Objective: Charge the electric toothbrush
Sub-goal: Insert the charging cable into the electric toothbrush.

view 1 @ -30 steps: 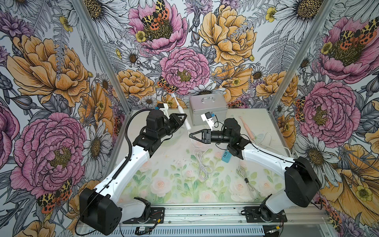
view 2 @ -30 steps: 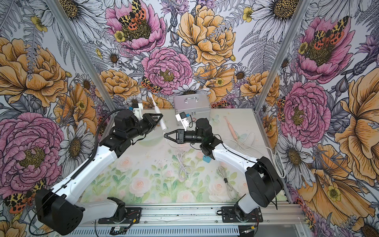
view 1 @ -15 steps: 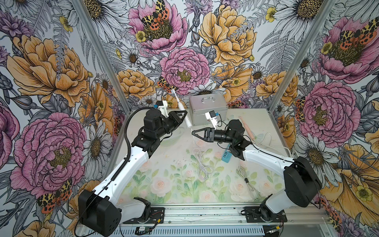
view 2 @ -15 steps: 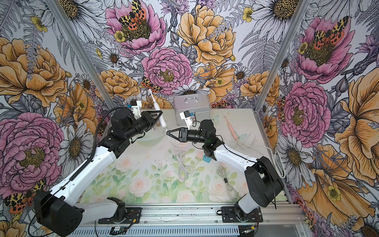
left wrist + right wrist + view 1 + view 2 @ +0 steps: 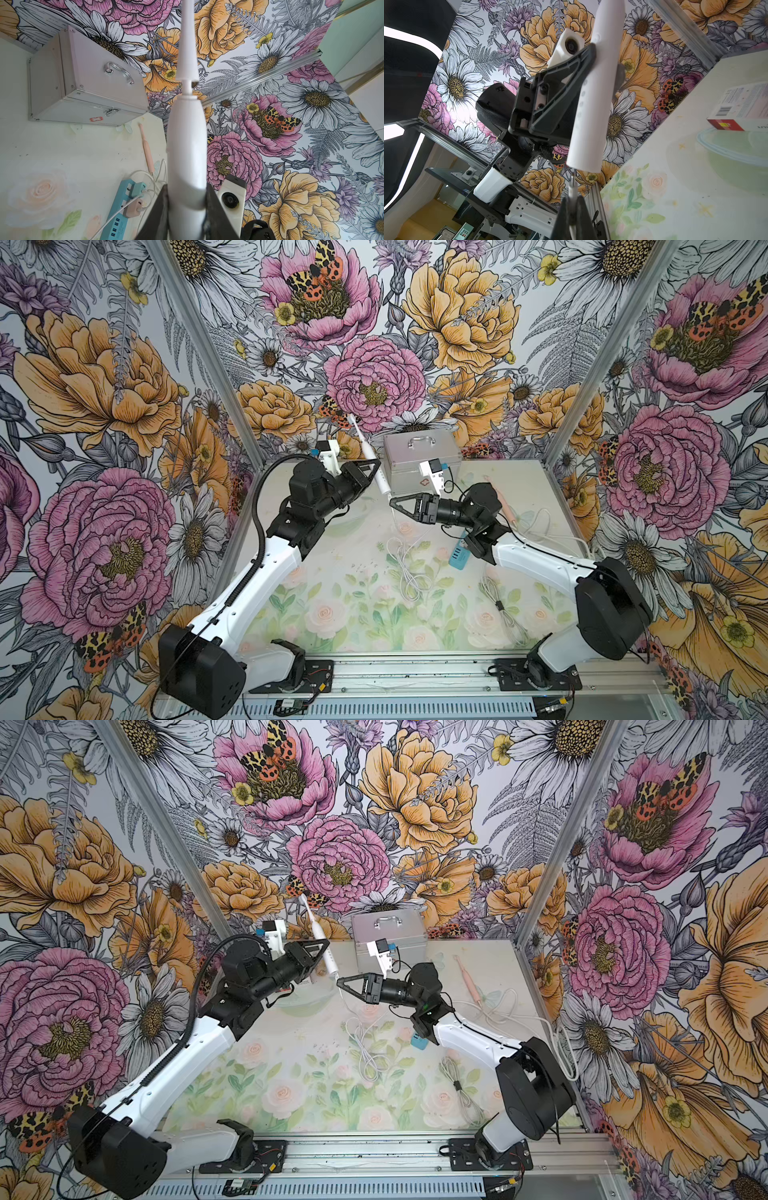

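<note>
Item 1: electric toothbrush, white, held off the table, far of centre and just left of the metal case. It is clamped low on its handle by the left gripper, whose jaws stand partly apart with the handle filling the gap. Its long axis is steeply tilted. The brush head points up and to the far left. The base end points down to the near right, aimed at the right gripper.

Item 2: charging cable, white. Its plug is pinched in the right gripper's closed jaws, with the metal tip pointing at the toothbrush base. The rest trails down to loose loops on the table at centre.

Notes by view:
- **Both top views:** These give the whole tilt of the electric toothbrush and the loops of the charging cable. The meeting of plug and base is too small to judge there.
- **Right wrist view:** Only this view shows the plug tip just short of the base end of the electric toothbrush, with a narrow gap between them. It also shows a row of small dots down the handle, the left gripper from the front, and a clear bowl with a box beside it.
- **Left wrist view:** Only this view looks up the electric toothbrush toward its neck. It also shows a blue power strip carrying two plugged adapters, a pink toothbrush lying beyond it, and a red cross on the metal case.
</note>
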You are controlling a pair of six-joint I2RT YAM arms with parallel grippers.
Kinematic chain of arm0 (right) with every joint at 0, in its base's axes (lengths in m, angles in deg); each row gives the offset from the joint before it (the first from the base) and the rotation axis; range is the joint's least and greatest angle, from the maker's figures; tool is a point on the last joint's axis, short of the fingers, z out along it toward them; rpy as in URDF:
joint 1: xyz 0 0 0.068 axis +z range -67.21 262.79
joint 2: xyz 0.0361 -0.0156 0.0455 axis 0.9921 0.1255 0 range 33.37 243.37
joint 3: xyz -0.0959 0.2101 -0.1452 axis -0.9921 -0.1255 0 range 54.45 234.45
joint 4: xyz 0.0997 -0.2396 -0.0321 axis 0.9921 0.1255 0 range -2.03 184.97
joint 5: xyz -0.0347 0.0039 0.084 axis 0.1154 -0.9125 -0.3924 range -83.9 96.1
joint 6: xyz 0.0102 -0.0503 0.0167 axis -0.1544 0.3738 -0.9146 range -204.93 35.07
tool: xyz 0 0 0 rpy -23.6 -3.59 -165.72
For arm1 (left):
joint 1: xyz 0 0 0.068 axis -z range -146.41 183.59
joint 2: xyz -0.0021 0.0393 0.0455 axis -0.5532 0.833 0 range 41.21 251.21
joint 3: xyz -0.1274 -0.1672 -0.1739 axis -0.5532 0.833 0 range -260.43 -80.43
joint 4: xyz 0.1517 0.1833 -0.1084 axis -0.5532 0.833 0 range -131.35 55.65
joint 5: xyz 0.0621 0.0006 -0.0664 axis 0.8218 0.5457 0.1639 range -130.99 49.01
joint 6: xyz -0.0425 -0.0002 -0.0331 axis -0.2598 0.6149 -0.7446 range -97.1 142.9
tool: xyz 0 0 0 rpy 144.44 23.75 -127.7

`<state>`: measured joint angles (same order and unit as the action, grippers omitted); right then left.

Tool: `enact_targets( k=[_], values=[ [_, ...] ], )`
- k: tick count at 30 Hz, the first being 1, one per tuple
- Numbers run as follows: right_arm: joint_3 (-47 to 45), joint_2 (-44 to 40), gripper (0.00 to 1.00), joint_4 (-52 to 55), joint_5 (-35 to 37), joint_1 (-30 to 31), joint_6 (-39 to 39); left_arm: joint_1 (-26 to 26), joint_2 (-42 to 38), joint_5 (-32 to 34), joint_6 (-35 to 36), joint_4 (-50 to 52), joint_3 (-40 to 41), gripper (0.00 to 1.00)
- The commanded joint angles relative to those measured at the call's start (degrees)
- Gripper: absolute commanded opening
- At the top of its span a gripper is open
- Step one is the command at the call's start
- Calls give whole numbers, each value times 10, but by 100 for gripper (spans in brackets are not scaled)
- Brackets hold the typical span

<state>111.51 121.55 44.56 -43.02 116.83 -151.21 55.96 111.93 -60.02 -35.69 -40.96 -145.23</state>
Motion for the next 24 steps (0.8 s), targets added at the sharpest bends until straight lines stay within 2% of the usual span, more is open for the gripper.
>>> enact_targets(
  k=[1, 14, 24],
  values=[
    [11, 11, 0, -43, 10, -2, -19, 6, -5, -14, 0, -32, -7, 0],
    [23, 23, 0, -54, 18, -5, -32, 12, -6, -21, -3, -39, -8, 0],
    [21, 20, 0, -109, 17, -5, -62, 6, -5, -30, 3, -40, -8, 0]
  ],
)
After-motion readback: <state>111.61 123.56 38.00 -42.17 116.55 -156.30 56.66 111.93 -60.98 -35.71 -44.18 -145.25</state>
